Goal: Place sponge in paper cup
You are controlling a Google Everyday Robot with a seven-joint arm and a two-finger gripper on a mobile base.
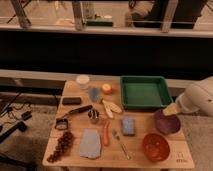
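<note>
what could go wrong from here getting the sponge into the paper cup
1. The gripper hangs by the purple bowl, apart from the sponge; it could clip the bowl on the way.
2. The sponge looks about as wide as the paper cup, so it may catch on the rim or tip it.

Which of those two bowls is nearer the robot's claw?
The purple bowl: the gripper hovers at its rim, by the right edge of the table. The orange-red bowl lies farther off, toward the front corner.
</note>
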